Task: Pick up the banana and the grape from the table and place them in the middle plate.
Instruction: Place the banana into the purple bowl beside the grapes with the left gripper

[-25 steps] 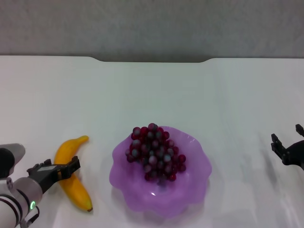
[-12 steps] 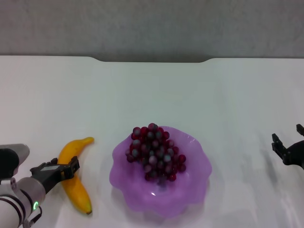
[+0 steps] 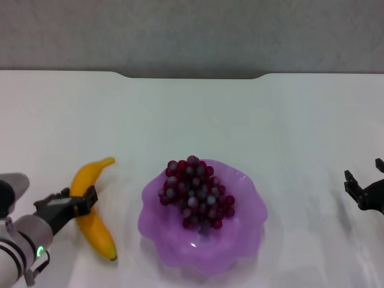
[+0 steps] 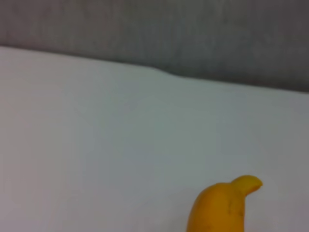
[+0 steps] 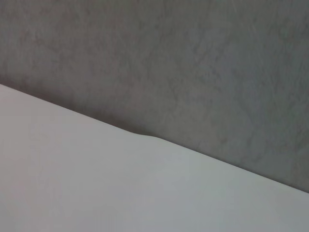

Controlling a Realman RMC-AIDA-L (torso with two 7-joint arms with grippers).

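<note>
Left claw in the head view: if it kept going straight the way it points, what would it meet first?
The banana. The left claw already sits at its middle, pointing toward the middle plate beyond, though how high it sits is unclear.

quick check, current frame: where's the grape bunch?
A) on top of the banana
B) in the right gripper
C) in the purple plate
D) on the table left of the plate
C: the grape bunch lies inside the middle plate, while the banana is held in the left gripper; the right gripper sits apart at the far right edge.
</note>
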